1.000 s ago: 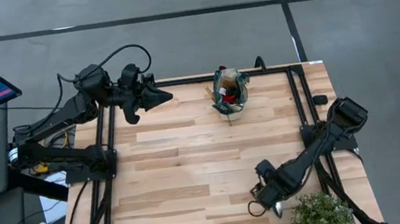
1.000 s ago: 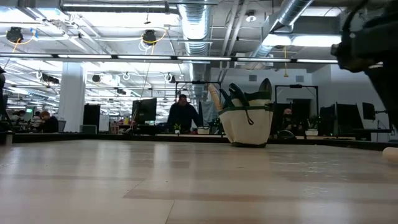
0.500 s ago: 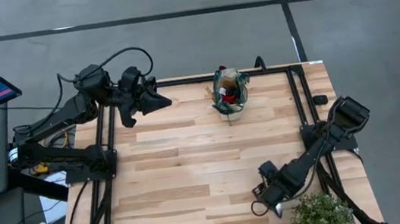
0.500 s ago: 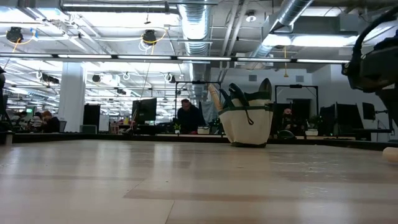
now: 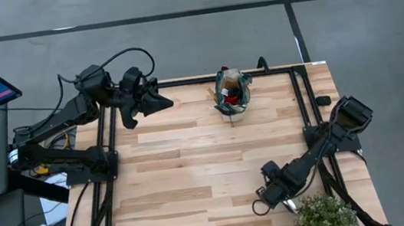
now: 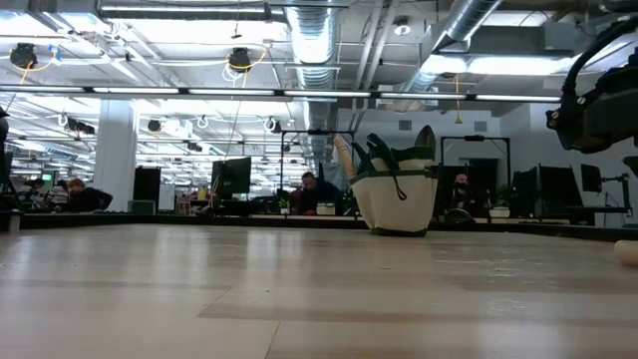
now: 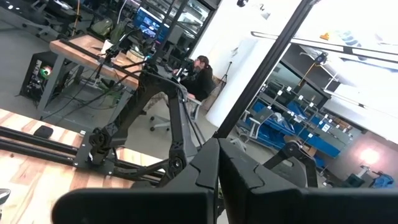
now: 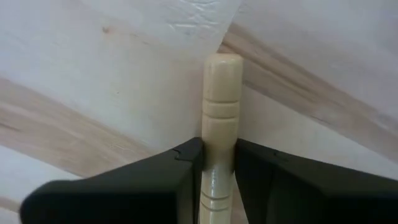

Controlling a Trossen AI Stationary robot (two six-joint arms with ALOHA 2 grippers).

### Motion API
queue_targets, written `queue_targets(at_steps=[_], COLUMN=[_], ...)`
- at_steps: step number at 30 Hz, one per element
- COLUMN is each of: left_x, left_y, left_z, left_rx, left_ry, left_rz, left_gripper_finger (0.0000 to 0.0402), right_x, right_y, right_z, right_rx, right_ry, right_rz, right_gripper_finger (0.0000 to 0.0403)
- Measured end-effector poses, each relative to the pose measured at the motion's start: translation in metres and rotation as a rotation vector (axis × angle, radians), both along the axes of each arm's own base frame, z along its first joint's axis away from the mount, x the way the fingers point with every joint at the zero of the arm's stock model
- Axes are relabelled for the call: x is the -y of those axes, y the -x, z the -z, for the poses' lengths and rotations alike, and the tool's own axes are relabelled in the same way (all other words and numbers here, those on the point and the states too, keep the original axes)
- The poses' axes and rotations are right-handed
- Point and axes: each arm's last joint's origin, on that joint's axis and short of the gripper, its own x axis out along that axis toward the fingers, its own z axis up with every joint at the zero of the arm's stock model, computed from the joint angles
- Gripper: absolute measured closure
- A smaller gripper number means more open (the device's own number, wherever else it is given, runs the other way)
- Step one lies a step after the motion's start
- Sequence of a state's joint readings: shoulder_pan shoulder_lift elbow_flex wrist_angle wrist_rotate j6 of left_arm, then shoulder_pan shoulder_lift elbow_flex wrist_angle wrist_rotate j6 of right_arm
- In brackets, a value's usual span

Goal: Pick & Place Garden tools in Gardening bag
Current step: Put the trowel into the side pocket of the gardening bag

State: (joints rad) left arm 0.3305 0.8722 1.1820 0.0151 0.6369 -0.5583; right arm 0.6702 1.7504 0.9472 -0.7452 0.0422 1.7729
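A wooden tool handle (image 8: 219, 124) sits clamped between the right gripper (image 5: 261, 198)'s fingers, that arm bent low near the potted plant (image 5: 324, 215); the left gripper (image 5: 163, 101) hangs shut

My right gripper (image 8: 217, 165) is covering the lower handle (image 8: 222, 102) of the tool; its head is lying out of frame. From above, my wrist is hiding the tool beside the plant (image 5: 324, 216). The bag (image 5: 232, 94) contents are reading too small.

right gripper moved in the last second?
Yes. In the high view the right gripper has shifted only a little, still beside the potted plant, and its fingers now pinch a tool's wooden handle.
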Motion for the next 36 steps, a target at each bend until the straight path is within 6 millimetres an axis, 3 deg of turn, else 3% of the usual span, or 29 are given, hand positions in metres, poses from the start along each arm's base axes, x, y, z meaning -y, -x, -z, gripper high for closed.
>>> queue_targets(at_steps=[6, 19, 30, 36], left_x=[0.000, 0.000, 0.000, 0.000], left_y=[0.000, 0.000, 0.000, 0.000], left_z=[0.000, 0.000, 0.000, 0.000], left_rx=[0.000, 0.000, 0.000, 0.001], left_ry=[0.000, 0.000, 0.000, -0.001], left_rz=[0.000, 0.000, 0.000, 0.000], left_gripper_finger=[0.0394, 0.0394, 0.0394, 0.0394], right_x=[0.017, 0.066, 0.108, 0.142], right_y=[-0.010, -0.014, 0.017, 0.025], right_z=[-0.009, -0.068, -0.131, -0.149], right_rx=[0.089, 0.364, 0.704, 0.641], right_ry=[0.072, 0.329, 0.959, 1.228], right_rz=[-0.022, 0.007, 0.178, 0.233], right_gripper_finger=[0.0345, 0.0345, 0.0345, 0.0345])
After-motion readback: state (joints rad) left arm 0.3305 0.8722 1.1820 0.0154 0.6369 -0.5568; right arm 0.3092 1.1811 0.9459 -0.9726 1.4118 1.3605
